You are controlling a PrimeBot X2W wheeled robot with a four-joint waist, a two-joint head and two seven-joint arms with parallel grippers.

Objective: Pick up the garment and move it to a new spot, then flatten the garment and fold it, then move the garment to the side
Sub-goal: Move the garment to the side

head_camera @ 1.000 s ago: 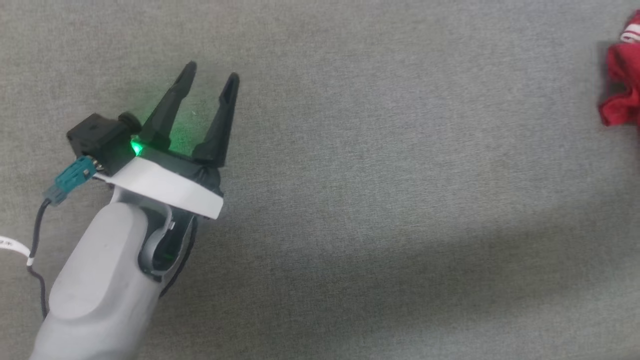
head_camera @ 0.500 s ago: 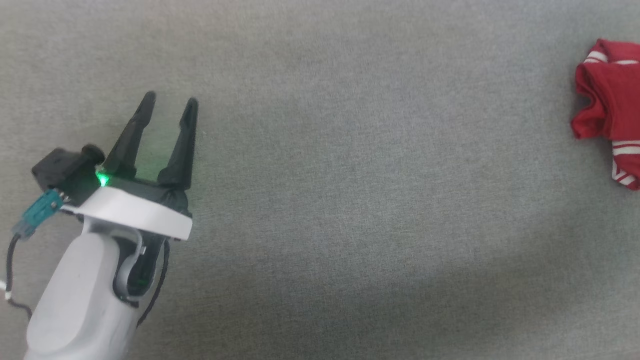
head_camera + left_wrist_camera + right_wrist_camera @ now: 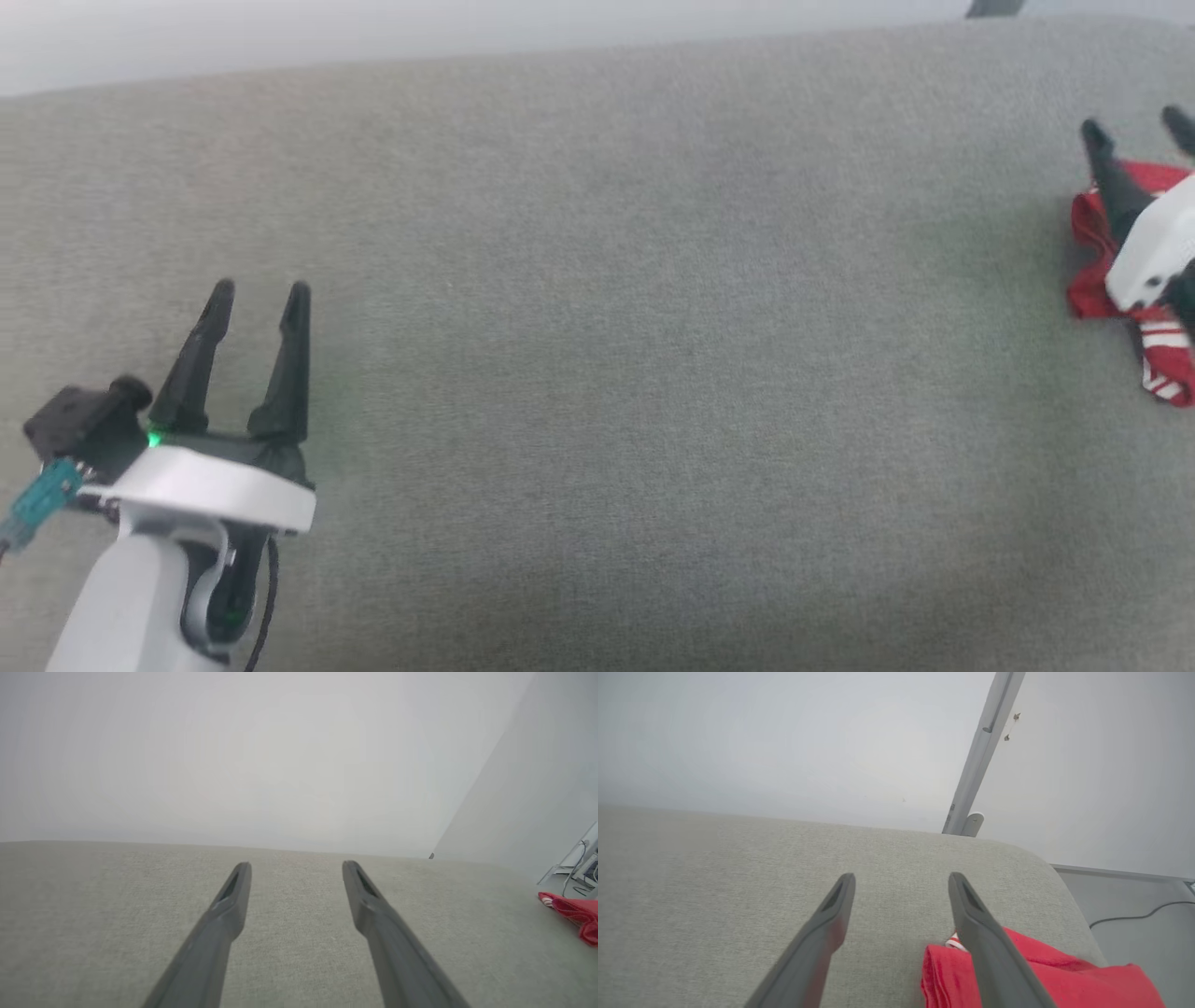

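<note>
The garment [image 3: 1088, 289], red with red-and-white striped trim, lies crumpled at the right edge of the grey cloth surface [image 3: 653, 373]. In the right wrist view its red folds [image 3: 952, 970] sit low and to the right, under one finger. My right gripper [image 3: 1139, 126] hovers over the garment, open, with nothing between its fingers. My left gripper [image 3: 259, 294] stands open and empty at the lower left, far from the garment. The left wrist view shows the garment [image 3: 572, 912] far off to the right.
The surface's far edge [image 3: 467, 56] meets a pale wall. A grey post [image 3: 980, 751] rises behind the rounded far corner. A cable [image 3: 1134, 917] lies on the floor to the right.
The head view has tilted up, bringing the far edge into sight. My right gripper has come in over the garment. The left gripper stays open.
</note>
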